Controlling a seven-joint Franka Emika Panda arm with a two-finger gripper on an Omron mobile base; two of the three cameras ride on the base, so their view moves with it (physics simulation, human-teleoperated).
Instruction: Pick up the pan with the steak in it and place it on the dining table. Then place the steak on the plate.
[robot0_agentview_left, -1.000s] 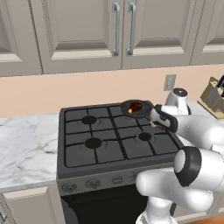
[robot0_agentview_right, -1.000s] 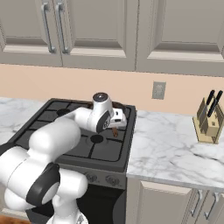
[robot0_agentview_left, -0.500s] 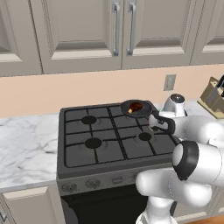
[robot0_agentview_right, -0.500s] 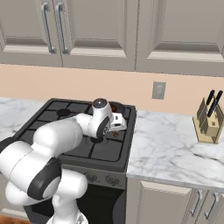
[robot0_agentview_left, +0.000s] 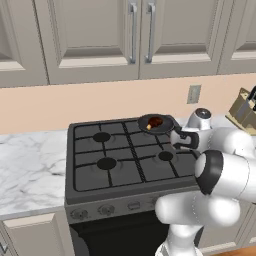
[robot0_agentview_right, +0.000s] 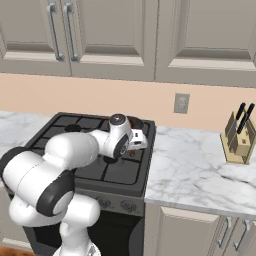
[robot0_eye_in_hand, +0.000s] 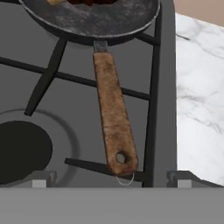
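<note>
stove (robot0_agentview_left: 100, 172): 1, four burners | pan (robot0_agentview_left: 156, 122): 1, at stove's back right corner, wooden handle (robot0_eye_in_hand: 113, 118) running toward the front edge | steak (robot0_agentview_left: 155, 120): 1, inside pan | gripper (robot0_eye_in_hand: 111, 183): jaws spread wide, straddling the handle's end, holding nothing, touch unclear

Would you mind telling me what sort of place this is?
A home kitchen, rendered: a black gas stove under grey wall cabinets, white marble counter, wooden knife block.
</note>
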